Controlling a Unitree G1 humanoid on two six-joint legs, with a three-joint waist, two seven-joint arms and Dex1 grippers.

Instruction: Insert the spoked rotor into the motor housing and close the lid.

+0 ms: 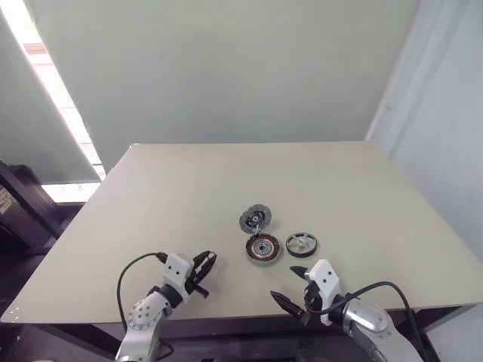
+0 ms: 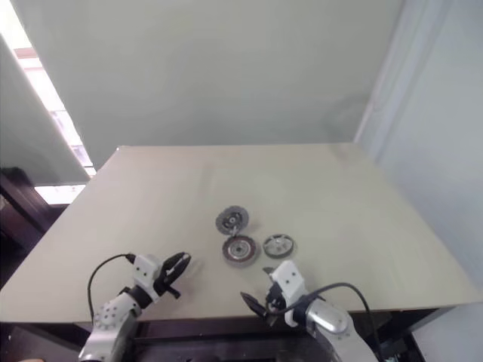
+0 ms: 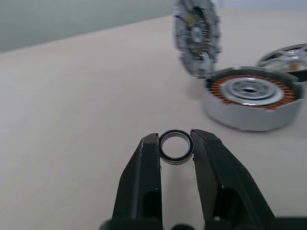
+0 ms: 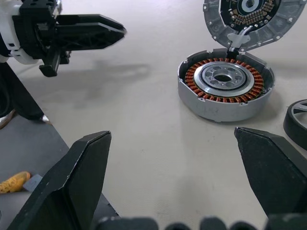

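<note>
Left gripper, held low over the table and angled rightward, pinches a small dark ring. Centre: lid propped against motor housing; spoked rotor just beside. Right gripper, angled leftward, spread wide, empty.

Table plain beige. Motor housing: grey shell, copper-orange winding ring, silver centre. Lid: grey, notched rim, dark inner ring. Spoked rotor: silver spokes, black rim. Small ring: black face, silver edges. Gripper fingers black.
</note>
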